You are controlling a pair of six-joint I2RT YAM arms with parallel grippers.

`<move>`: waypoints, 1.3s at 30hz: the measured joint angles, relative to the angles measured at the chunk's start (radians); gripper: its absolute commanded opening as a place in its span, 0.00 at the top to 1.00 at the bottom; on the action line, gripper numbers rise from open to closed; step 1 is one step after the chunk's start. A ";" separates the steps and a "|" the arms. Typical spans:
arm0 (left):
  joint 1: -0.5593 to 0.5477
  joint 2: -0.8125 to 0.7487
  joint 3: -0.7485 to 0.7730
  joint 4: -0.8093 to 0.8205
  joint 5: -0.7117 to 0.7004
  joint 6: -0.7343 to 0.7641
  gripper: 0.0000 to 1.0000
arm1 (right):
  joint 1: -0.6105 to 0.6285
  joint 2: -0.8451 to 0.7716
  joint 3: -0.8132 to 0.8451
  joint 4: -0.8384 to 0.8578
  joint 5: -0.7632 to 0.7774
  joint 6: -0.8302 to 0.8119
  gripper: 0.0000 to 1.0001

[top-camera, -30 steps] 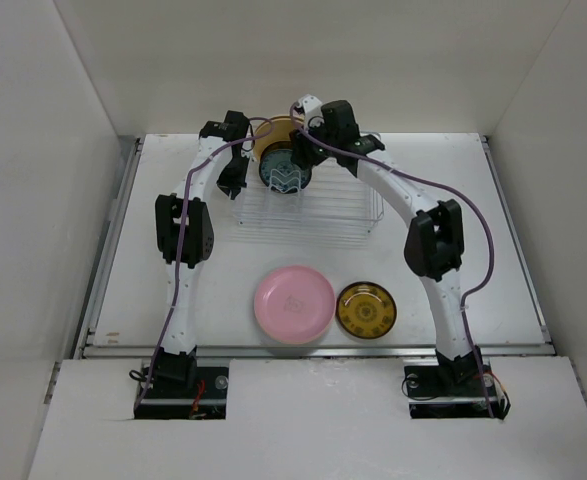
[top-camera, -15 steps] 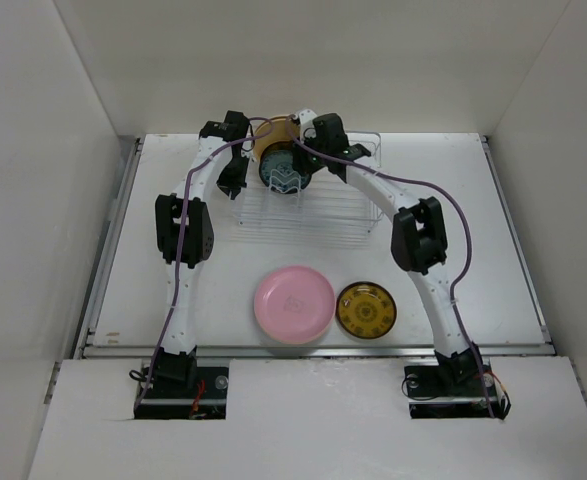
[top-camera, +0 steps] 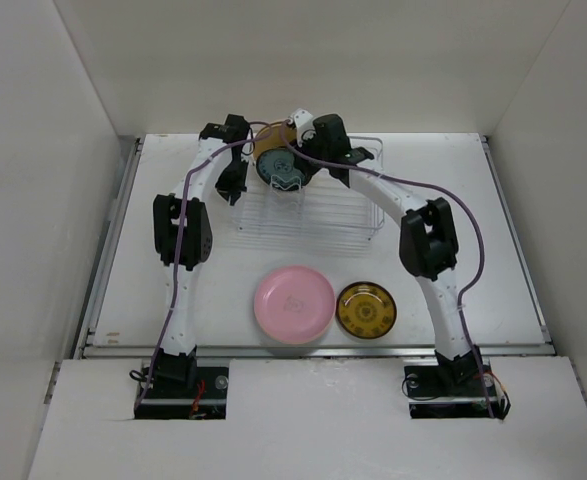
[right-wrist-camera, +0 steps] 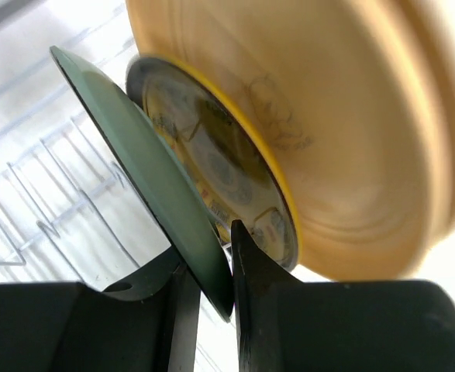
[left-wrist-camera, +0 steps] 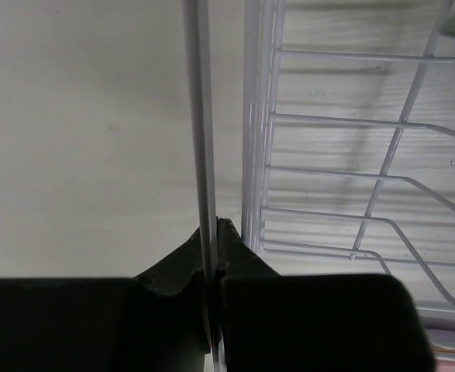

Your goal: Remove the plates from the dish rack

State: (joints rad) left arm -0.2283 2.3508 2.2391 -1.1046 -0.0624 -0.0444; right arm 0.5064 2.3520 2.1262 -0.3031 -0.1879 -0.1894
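Note:
The wire dish rack [top-camera: 323, 215] stands at the back of the table. Its left-edge wire [left-wrist-camera: 204, 139] is pinched between the shut jaws of my left gripper [left-wrist-camera: 214, 232] [top-camera: 235, 188]. At the rack's back-left end stand a dark green plate [top-camera: 277, 172] [right-wrist-camera: 134, 163], a yellow-rimmed patterned plate [right-wrist-camera: 223, 174] and a tan plate [top-camera: 271, 136] [right-wrist-camera: 351, 116]. My right gripper [right-wrist-camera: 225, 271] [top-camera: 297, 166] is shut on the green plate's rim, one finger on each face. A pink plate [top-camera: 293, 303] and a smaller amber-brown plate [top-camera: 365, 309] lie flat on the table in front of the rack.
White walls enclose the table on three sides. Bare rack prongs [left-wrist-camera: 382, 186] fill the rack's right part. A metal rail [top-camera: 313, 350] runs along the table's near edge, past the two flat plates.
My right gripper has come down and left onto the green plate and its jaws have narrowed onto the rim. The plate has tilted slightly. The left arm has held still.

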 measured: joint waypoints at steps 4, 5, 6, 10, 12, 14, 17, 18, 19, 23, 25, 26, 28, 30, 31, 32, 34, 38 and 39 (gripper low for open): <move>-0.002 -0.005 -0.008 -0.014 -0.002 -0.018 1.00 | 0.013 -0.082 -0.053 0.018 0.053 -0.034 1.00; -0.002 -0.005 -0.008 -0.016 -0.003 -0.021 1.00 | 0.014 -0.107 -0.063 0.016 0.069 -0.040 1.00; -0.002 -0.006 -0.008 -0.017 -0.007 -0.025 1.00 | 0.014 -0.130 -0.066 0.015 0.081 -0.039 1.00; -0.001 -0.014 -0.025 -0.014 -0.022 -0.056 1.00 | 0.010 -0.238 -0.093 0.017 0.106 -0.015 1.00; 0.000 -0.021 -0.035 -0.009 -0.025 -0.070 1.00 | 0.013 -0.297 -0.118 0.016 0.109 0.006 1.00; 0.001 -0.023 -0.039 -0.007 -0.029 -0.077 1.00 | 0.013 -0.350 -0.141 -0.008 0.111 0.043 1.00; 0.001 -0.024 -0.040 -0.005 -0.035 -0.075 1.00 | 0.012 -0.469 -0.221 -0.090 0.109 0.138 1.00; 0.000 -0.024 -0.040 -0.003 -0.037 -0.071 1.00 | 0.008 -0.523 -0.271 -0.116 0.097 0.177 1.00; 0.000 -0.024 -0.041 -0.002 -0.037 -0.067 1.00 | 0.003 -0.586 -0.329 -0.140 0.081 0.223 1.00; 0.000 -0.024 -0.055 0.000 -0.040 -0.037 1.00 | -0.055 -0.910 -0.650 -0.284 -0.016 0.409 1.00; -0.002 -0.024 -0.056 0.000 -0.045 -0.023 1.00 | -0.094 -1.086 -0.806 -0.373 -0.043 0.495 1.00; -0.004 -0.024 -0.057 0.002 -0.049 -0.015 1.00 | -0.109 -1.175 -0.890 -0.404 -0.053 0.538 1.00; -0.008 -0.024 -0.063 0.007 -0.063 -0.003 1.00 | -0.121 -1.324 -1.038 -0.470 -0.089 0.626 1.00; -0.014 -0.035 -0.085 0.023 -0.071 0.008 1.00 | -0.121 -1.441 -1.181 -0.502 -0.136 0.712 1.00; -0.015 -0.042 -0.098 0.033 -0.074 0.013 1.00 | -0.121 -1.483 -1.245 -0.526 -0.158 0.754 1.00; -0.017 -0.048 -0.107 0.042 -0.076 0.019 1.00 | -0.121 -1.513 -1.307 -0.535 -0.179 0.792 1.00; -0.021 -0.057 -0.124 0.058 -0.079 0.029 1.00 | -0.121 -1.545 -1.418 -0.542 -0.198 0.855 0.97; -0.026 -0.079 -0.166 0.085 -0.089 0.047 1.00 | -0.121 -1.529 -1.552 -0.533 -0.203 0.936 0.88; -0.026 -0.086 -0.175 0.088 -0.089 0.049 1.00 | -0.121 -1.523 -1.567 -0.523 -0.205 0.947 0.85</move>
State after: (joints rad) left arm -0.2539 2.2650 2.0636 -1.0164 -0.1513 0.0048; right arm 0.3859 0.8291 0.5591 -0.8257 -0.3927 0.7578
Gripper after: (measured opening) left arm 0.008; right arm 0.156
